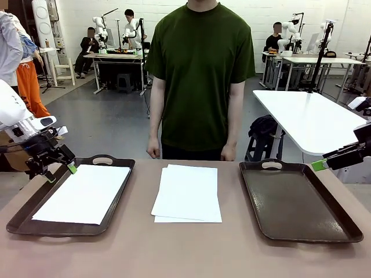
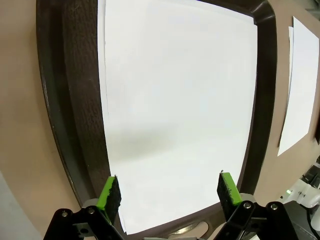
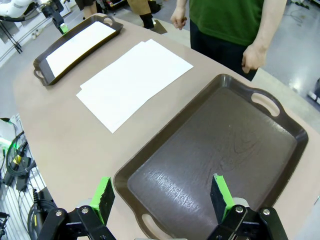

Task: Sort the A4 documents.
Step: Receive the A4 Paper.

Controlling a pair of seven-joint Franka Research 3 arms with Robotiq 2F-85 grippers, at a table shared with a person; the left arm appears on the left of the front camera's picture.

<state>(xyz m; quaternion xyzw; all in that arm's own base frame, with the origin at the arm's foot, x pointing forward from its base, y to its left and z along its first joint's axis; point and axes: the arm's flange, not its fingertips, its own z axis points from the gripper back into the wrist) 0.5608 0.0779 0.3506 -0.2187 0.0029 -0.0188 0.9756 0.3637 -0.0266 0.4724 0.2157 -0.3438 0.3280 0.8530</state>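
Left gripper point(image 2: 169, 189), jaws spread, hangs over the sheets point(image 2: 175, 110) in my left tray point(image 2: 75, 100); right gripper point(image 3: 161, 195), spread too, over the right tray point(image 3: 225, 145); stack point(image 1: 188, 194) between.

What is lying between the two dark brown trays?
A pile of plain white A4 paper sheets, touching neither the left dark brown tray nor the right dark brown tray. The front view shows it.

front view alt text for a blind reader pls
A pile of white A4 paper sheets lies centrally; the dark brown rectangular tray left of it holds overlapping white sheets, the open left claw at its far corner, and a matching tray sits right. A person in a green shirt stands opposite.
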